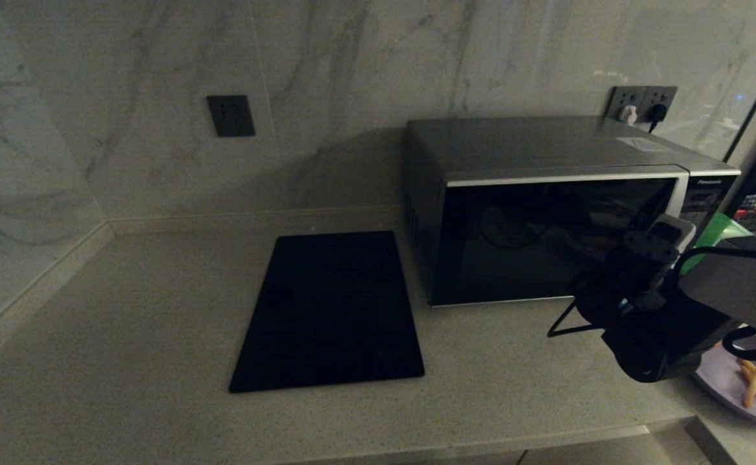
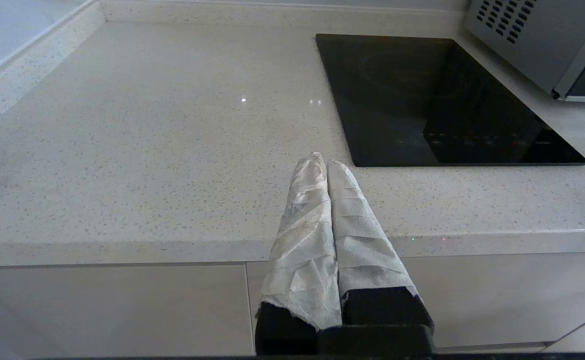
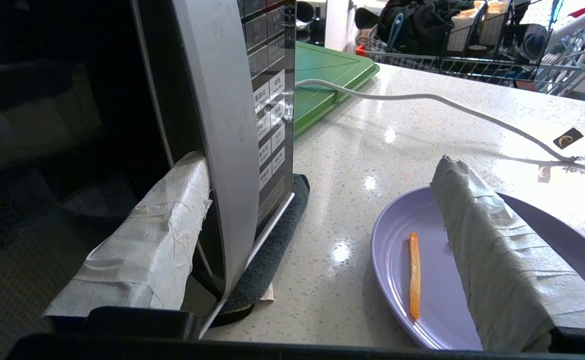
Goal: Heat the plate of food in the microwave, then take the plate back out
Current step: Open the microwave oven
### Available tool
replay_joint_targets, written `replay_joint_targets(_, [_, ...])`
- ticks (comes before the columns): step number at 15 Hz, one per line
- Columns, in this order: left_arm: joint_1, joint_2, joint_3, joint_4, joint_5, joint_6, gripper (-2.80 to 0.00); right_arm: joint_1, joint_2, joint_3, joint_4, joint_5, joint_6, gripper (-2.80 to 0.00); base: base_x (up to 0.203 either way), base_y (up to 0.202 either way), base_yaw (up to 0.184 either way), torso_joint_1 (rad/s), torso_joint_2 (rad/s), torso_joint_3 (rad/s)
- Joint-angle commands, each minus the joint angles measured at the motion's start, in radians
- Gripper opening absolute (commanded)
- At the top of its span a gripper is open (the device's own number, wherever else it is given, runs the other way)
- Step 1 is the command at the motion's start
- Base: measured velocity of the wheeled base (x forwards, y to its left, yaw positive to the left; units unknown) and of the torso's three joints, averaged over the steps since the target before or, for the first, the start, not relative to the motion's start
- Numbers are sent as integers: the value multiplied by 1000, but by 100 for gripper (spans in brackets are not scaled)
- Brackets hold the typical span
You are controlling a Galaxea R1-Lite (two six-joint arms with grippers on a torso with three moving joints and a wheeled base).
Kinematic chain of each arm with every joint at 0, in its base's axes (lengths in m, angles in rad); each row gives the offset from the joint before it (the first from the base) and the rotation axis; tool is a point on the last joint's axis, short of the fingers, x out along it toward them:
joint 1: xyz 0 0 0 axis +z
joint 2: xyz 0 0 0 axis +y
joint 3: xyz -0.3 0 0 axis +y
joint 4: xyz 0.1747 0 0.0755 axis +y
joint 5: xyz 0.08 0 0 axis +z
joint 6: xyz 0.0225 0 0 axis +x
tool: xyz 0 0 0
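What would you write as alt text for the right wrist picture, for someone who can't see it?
The right gripper, fingers wrapped in pale tape, is open around the curved silver handle of the microwave, one finger behind the handle. The other finger hangs over a lilac plate holding a thin orange fry on the speckled counter.

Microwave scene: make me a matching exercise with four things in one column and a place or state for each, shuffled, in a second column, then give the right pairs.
Things
1. microwave
2. plate of food
3. left gripper
4. right gripper

Places or states
A. fingers pressed together, over the front edge of the counter
B. on the counter beside the microwave, a fry on it
C. door shut, standing to the right of the black cooktop
D. fingers apart, one tucked behind the silver door handle

Pairs: 1-C, 2-B, 3-A, 4-D
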Motion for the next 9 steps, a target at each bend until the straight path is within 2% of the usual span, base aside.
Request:
replay_joint_targets(1, [0, 2, 0, 0, 0, -1, -280, -2, -13, 3, -9, -12, -2, 0, 0, 0, 0, 0, 0, 0])
replay_joint_targets(5, [0, 2, 0, 0, 0, -1, -280, -8, 23, -30, -8, -9, -5, 0, 0, 0, 0, 0, 0, 0])
replay_joint_targets(6, [0, 2, 0, 0, 0, -1, -280, -7, 26, -36, -8, -9, -6, -280, 0, 0, 0, 0, 0, 0])
replay_joint_targets(9, [0, 2, 0, 0, 0, -1, -280, -5, 29, -37, -7, -9, -8, -280, 0, 0, 0, 0, 0, 0])
